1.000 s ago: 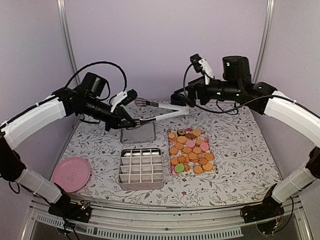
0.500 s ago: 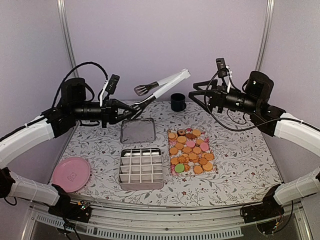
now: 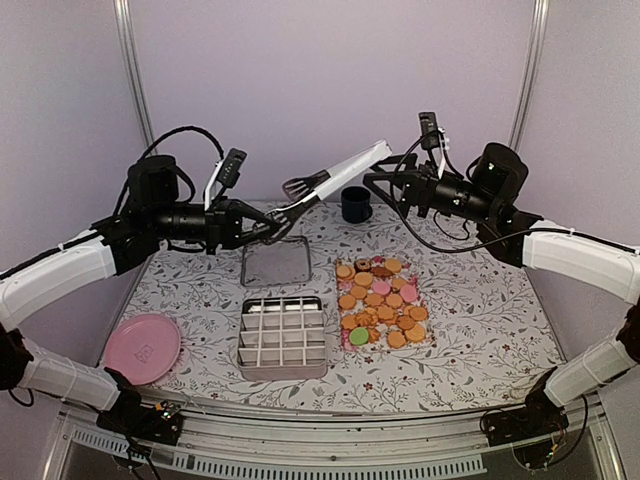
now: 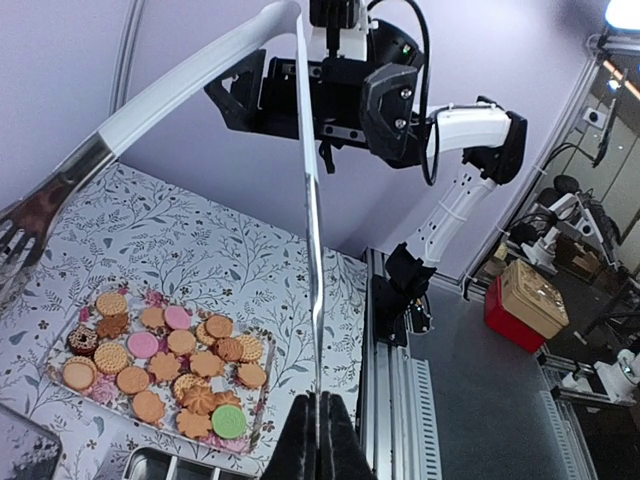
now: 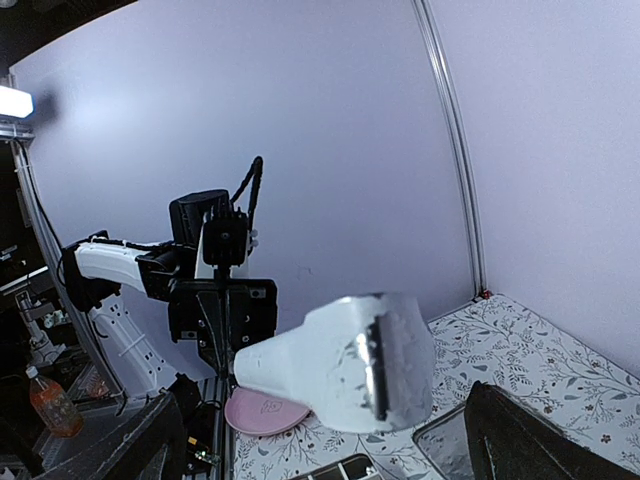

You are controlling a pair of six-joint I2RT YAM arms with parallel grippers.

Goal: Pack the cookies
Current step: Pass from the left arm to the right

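Tongs [image 3: 335,176], one pair, pinched by left hand [image 3: 266,228]; one green cookie [image 3: 359,337].

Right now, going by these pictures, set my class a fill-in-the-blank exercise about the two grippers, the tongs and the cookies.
1. The left gripper is ____ on one arm of the tongs.
2. The right gripper stands ____ near the tongs' white handle end.
3. Among the cookies, exactly one is ____ in colour.
4. The pink plate lies on the table near the base of the ____ arm.

Missing words: shut; open; green; left.
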